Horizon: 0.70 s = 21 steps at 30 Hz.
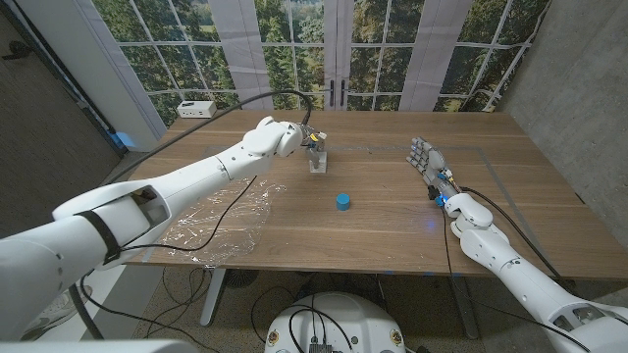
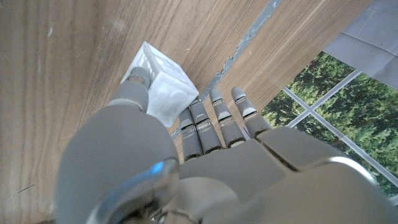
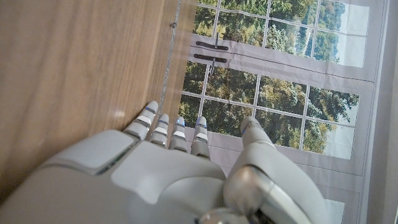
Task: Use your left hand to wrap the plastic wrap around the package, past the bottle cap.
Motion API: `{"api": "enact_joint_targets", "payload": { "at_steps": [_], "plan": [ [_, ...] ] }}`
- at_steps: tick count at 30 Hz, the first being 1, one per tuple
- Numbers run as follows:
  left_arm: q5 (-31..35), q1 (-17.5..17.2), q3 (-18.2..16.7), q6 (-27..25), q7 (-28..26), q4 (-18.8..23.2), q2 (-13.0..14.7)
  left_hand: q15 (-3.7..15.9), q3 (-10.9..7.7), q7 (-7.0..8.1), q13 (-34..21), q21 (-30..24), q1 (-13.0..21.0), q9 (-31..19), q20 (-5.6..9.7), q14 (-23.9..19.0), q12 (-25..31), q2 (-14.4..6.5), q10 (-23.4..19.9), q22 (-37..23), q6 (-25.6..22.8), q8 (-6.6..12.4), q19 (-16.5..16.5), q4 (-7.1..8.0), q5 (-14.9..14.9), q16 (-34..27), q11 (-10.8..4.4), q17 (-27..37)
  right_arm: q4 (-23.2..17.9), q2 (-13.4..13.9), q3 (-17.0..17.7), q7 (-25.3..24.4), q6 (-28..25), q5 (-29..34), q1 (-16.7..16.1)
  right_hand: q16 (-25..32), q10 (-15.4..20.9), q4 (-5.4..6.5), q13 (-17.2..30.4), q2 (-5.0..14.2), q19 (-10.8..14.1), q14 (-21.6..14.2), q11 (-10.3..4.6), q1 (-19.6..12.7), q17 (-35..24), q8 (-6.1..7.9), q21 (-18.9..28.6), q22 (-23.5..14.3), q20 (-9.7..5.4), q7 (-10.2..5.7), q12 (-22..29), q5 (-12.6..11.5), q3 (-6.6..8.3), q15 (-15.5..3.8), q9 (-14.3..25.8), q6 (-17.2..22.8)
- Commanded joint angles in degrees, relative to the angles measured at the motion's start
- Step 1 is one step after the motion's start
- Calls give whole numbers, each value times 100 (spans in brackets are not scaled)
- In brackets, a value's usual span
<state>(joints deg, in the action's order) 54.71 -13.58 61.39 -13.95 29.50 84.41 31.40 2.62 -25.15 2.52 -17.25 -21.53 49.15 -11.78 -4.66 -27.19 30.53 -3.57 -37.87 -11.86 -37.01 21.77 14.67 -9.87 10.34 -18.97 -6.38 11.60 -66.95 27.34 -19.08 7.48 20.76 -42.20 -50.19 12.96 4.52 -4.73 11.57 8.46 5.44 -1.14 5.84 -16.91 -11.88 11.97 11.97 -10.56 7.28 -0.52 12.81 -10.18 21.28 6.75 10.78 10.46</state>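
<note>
Wooden table point(image 1: 392, 211) fills the head view's middle, windows with trees behind it across the top. Biggest loose thing: plastic wrap point(image 1: 211, 221), a crinkled clear sheet spread at the lower left of the frame along the table's near-left edge, under the left arm. Left hand point(image 1: 294, 135) sits up at center-left, well apart from the sheet, at the package point(image 1: 318, 159), a small pale block just right of and below it in frame. In the left wrist view the thumb touches the block's side and the fingers point(image 2: 214, 124) lie straight beside it; a firm grip can't be told, looks more like touching than holding. Blue bottle cap point(image 1: 342, 201) sits below the package toward frame center, near but not touching. Right hand point(image 1: 430, 162) stands at center-right, fingers apart, holding nothing, well away from the rest. Key relation: wrap lies down-left of the left hand, cap down-right of it, and the hand is closing on the package, not on the wrap; left hand is the nearer one.
</note>
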Motion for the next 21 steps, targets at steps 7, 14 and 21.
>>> {"api": "enact_joint_targets", "payload": {
  "at_steps": [7, 14, 21],
  "plan": [
    [330, -404, -256, -247, -703, 468, 229, 752, -300, -135, -256, -160, 539, -100, 8, -535, 315, -738, -713, -36, -1066, 257, 233, 143, 18, -59, -143, -6, -247, 89, 2, -69, -72, 38, -69, 47, 73, 8, 18, 31, 17, -51, 39, 17, -7, 4, 45, -4, 15, 12, 23, -7, 1, 3, 31, 55],
    [283, -592, -482, -294, -743, 802, 403, 756, -350, -126, -289, -174, 537, -134, 9, -565, 328, -731, -714, -36, -1074, 282, 232, 179, 16, -23, -162, -12, -392, 135, -10, -141, -115, 75, -123, 46, 78, 10, 18, 33, 18, -58, 35, 18, -8, 1, 44, -4, 15, 15, 19, -7, 2, 5, 32, 63],
    [182, -821, -742, -287, -703, 1219, 628, 754, -376, -122, -321, -187, 539, -163, 4, -585, 339, -718, -711, -36, -1078, 305, 233, 197, 11, -1, -169, -4, -546, 186, -23, -195, -161, 106, -178, 47, 89, 9, 19, 35, 19, -68, 35, 16, -8, -3, 44, -4, 21, 14, 18, -8, 4, 5, 32, 65]
  ]
}}
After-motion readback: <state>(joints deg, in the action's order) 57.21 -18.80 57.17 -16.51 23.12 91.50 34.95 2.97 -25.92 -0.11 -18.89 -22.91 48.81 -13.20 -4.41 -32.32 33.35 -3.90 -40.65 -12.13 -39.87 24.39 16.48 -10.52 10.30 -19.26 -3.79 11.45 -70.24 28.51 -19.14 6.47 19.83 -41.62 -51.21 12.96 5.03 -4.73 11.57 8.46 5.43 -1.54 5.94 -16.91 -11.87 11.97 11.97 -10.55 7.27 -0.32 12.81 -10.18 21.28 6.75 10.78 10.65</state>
